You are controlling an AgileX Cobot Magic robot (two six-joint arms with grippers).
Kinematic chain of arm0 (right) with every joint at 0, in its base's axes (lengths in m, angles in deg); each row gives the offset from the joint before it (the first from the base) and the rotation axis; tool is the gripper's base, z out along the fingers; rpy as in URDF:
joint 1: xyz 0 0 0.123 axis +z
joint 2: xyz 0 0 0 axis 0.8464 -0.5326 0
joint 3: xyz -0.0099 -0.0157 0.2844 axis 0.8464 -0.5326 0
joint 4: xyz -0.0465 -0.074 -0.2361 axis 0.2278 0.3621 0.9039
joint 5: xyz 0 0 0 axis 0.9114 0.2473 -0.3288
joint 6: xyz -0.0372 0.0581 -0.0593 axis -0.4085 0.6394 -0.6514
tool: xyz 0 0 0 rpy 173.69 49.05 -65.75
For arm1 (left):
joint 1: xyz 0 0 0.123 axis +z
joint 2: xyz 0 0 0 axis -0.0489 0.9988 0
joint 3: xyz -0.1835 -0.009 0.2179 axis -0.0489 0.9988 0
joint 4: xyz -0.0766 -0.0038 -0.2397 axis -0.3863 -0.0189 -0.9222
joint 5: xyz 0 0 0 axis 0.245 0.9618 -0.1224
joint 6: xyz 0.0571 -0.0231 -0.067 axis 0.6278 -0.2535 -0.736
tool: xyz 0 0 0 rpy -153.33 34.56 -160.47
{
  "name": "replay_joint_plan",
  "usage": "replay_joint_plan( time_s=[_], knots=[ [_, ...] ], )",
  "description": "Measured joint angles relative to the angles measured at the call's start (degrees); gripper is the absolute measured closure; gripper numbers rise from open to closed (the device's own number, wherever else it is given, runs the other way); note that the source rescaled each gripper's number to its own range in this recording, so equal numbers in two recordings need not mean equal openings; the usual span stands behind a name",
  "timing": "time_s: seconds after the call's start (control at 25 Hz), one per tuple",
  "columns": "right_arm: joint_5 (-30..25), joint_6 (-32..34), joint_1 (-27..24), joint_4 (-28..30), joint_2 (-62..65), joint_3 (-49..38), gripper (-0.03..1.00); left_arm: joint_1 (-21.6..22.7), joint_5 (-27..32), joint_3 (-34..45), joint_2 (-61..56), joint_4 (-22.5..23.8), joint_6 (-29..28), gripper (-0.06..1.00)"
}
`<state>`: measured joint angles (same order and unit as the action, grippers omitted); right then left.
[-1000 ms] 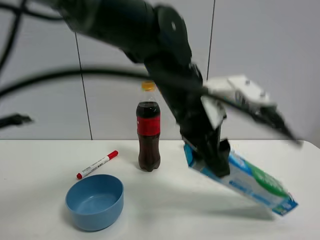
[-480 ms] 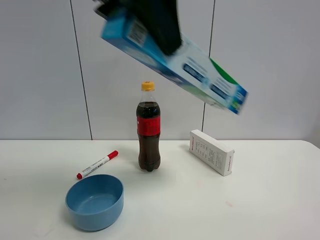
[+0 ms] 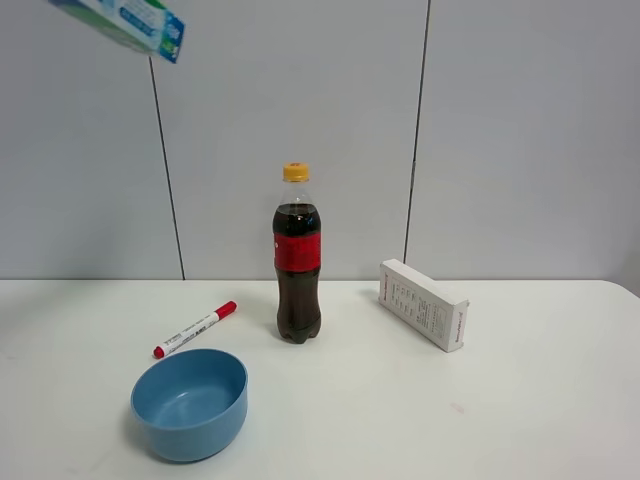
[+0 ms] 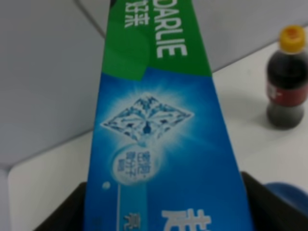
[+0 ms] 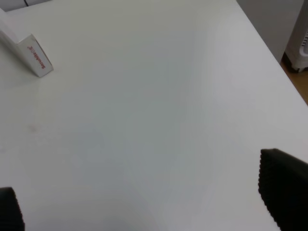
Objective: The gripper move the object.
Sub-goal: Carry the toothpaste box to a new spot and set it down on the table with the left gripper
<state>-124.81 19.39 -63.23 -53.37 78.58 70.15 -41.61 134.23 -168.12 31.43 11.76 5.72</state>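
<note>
The blue and green DARLIE toothpaste carton [image 3: 130, 25] hangs high in the air at the top left corner of the exterior view, with only its end showing. In the left wrist view the carton [image 4: 159, 125] fills the frame, and my left gripper [image 4: 163, 211] is shut on it, one black finger [image 4: 65, 211] on each side. The left arm is out of the exterior view. My right gripper [image 5: 144, 202] is open and empty above the bare white table [image 5: 144, 120], with its fingers [image 5: 284, 190] far apart.
A cola bottle [image 3: 297, 255] stands mid-table. A red-capped marker [image 3: 195, 330] and a blue bowl [image 3: 189, 402] lie to its left, and a short white box [image 3: 423, 304] to its right. The table's right edge [image 5: 269, 43] shows in the right wrist view.
The left gripper has lifted the carton from the table's right side and swung it up and to the left. The arm has left the exterior view, uncovering the white box.
</note>
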Motion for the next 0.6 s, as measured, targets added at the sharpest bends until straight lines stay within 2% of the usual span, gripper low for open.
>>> replay_joint_plan(
  time_s=[0.08,0.16,0.4,0.52,0.6],
  knots=[
    [0.0,0.0,0.0,0.0,0.0,0.0,-0.03,5.4,-4.0,4.7,-1.4,-2.1,-0.4,0.92],
    [0.0,0.0,0.0,0.0,0.0,0.0,-0.03,10.6,-10.7,10.5,-2.7,-4.7,-0.5,0.92],
    [0.0,0.0,0.0,0.0,0.0,0.0,-0.03,23.8,-41.5,33.8,-3.9,-12.9,-0.5,0.92],
    [0.0,0.0,0.0,0.0,0.0,0.0,-0.03,27.6,-56.3,45.3,-2.0,-15.6,-0.7,0.92],
    [0.0,0.0,0.0,0.0,0.0,0.0,-0.03,29.1,-63.8,51.3,-0.2,-17.2,-1.4,0.92]
  ],
)
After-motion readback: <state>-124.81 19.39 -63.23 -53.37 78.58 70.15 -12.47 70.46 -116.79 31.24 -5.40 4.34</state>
